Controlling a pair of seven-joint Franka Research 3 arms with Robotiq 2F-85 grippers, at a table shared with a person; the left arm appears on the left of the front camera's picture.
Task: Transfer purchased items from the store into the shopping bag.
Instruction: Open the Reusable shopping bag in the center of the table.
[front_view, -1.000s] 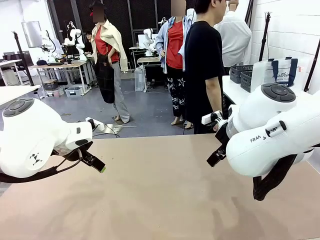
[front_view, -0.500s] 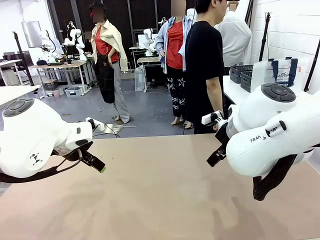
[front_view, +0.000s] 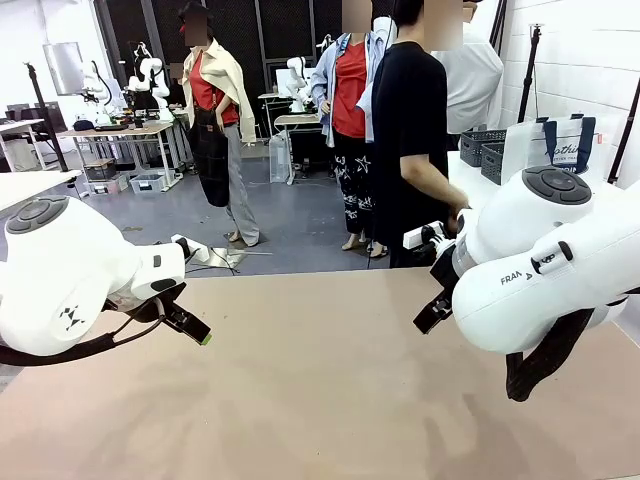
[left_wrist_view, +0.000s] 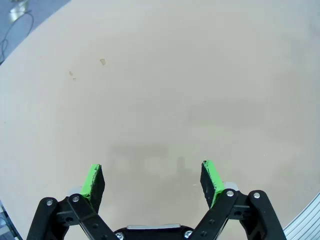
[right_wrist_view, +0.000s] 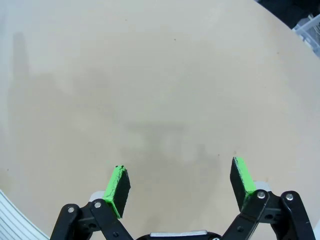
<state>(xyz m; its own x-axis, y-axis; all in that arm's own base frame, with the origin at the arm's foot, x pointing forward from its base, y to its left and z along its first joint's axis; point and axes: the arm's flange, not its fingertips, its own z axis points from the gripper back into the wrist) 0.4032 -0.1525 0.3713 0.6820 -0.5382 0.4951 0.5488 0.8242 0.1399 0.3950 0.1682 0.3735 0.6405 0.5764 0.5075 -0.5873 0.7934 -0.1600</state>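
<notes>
- Hovering the left gripper (left_wrist_view: 152, 176) over the bare tan table (left_wrist_view: 160, 75), jaws spread to the full, clasping nothing, exactly as a second ago.
- Hanging the right gripper (right_wrist_view: 180, 181) likewise, wide and empty.
- Noting the person's arm (front_view: 430, 183) now bending toward the side table beyond the right arm.
- Locating the shopping bag (front_view: 556, 146) and the dark grey basket (front_view: 478, 147) there, well apart from both grippers.
- Judging the transfer not begun, likely awaiting delivery.

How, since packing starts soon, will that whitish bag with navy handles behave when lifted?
The shopping bag is probably fairly stiff: it stands upright unaided. Its translucent walls suggest it is light, so a push may slide or tip it. The navy strap handles look soft, likely floppy.
</notes>
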